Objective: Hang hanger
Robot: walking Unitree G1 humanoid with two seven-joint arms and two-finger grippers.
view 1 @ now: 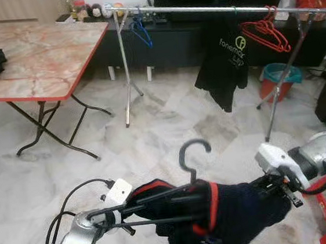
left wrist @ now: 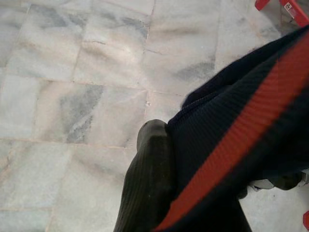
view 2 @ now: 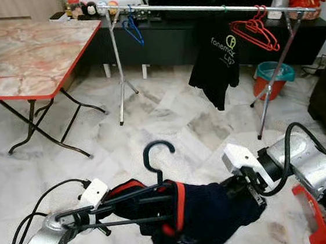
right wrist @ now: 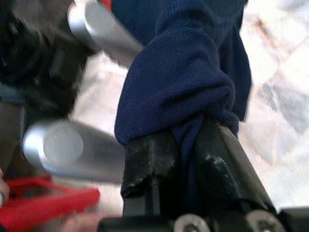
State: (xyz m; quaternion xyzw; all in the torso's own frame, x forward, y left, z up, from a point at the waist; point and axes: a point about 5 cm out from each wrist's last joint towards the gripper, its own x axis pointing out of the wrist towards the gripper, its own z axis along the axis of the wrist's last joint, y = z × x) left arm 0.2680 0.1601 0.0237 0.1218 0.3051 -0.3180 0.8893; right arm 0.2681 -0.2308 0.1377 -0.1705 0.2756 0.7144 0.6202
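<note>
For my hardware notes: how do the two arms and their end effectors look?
Both arms are silver metal cylinders with black joints and loose black cables. Each wrist carries a white box. The left end effector and the right end effector have long black fingers, scuffed on the right one.

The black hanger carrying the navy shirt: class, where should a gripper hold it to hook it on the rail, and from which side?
Grip the black hanger at its neck, just below the upright hook, coming from the side. The hook stays free above the navy shirt to catch the rail.
</note>
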